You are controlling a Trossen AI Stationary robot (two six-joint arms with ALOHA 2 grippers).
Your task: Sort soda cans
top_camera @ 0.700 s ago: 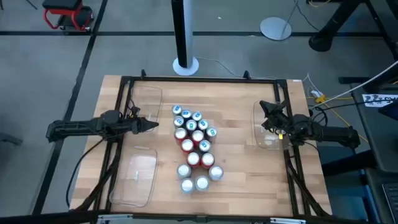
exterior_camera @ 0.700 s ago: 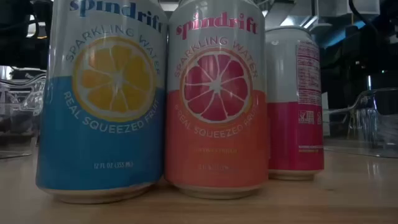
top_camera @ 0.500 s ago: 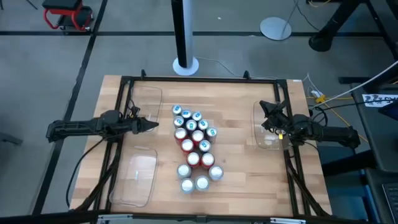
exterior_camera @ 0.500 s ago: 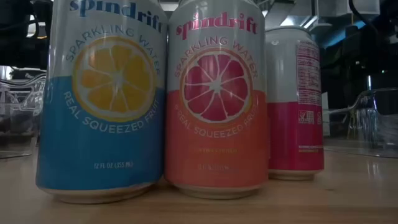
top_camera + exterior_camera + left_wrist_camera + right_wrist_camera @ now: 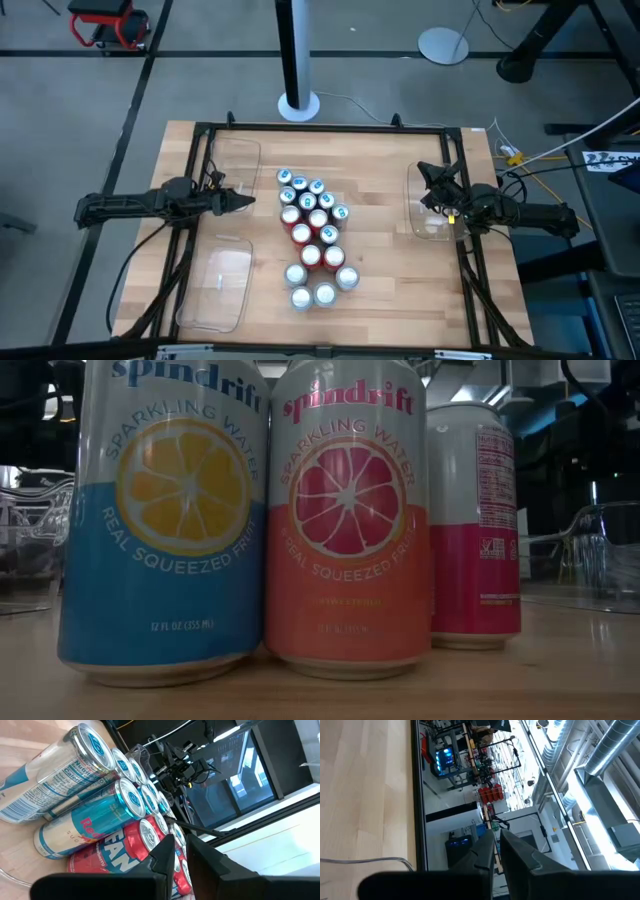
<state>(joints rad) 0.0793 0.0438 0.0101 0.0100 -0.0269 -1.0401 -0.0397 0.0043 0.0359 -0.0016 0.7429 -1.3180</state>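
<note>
The left gripper (image 5: pixel 246 201), fingers pressed together on nothing, hovers just left of the soda cans (image 5: pixel 312 236), which stand upright, tops up, clustered mid-table between 2 clear trays (image 5: pixel 222 288) at left and 1 tray (image 5: pixel 425 205) at right. Above that tray the right gripper (image 5: pixel 428 172) is likewise pinched closed and empty.

- Left end effector (image 5: pixel 243 202), fingers pressed together and holding nothing, reaches level from its outstretched arm.
- Right end effector (image 5: pixel 425 172), fingers likewise together and holding nothing, angles off its bent wrist.
</note>
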